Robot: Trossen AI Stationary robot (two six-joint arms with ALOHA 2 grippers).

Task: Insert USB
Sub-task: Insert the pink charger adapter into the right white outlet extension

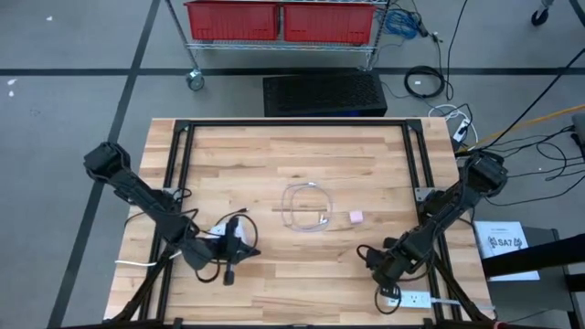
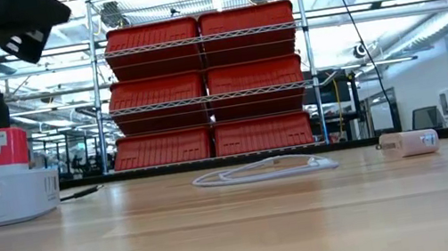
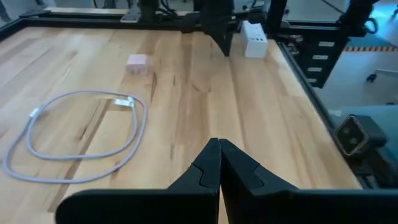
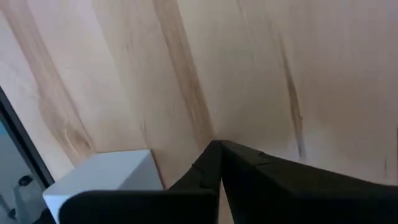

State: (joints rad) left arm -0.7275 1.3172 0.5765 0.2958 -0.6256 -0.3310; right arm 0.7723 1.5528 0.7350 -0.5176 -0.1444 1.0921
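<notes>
A white USB cable [image 1: 306,208] lies coiled on the middle of the wooden table, also seen in the low view [image 2: 263,171] and the left wrist view [image 3: 81,134]. Just to its right rests a small pink adapter [image 1: 356,217] [image 3: 137,63] [image 2: 412,143]. My left gripper [image 1: 249,249] [image 3: 219,146] is shut with nothing between its fingers, near the front left, pointing toward the table's right. My right gripper [image 1: 367,257] [image 4: 217,146] is shut too, pointing steeply down above bare wood at the front right, beside a white power block [image 4: 106,177].
A round white power strip [image 2: 0,192] with a red plug [image 2: 0,147] and black cord sits under my left arm [image 1: 230,235]. A white outlet block [image 1: 407,297] stands at the front right edge. A black frame [image 1: 292,123] borders the table. Red bins [image 2: 205,88] stand behind.
</notes>
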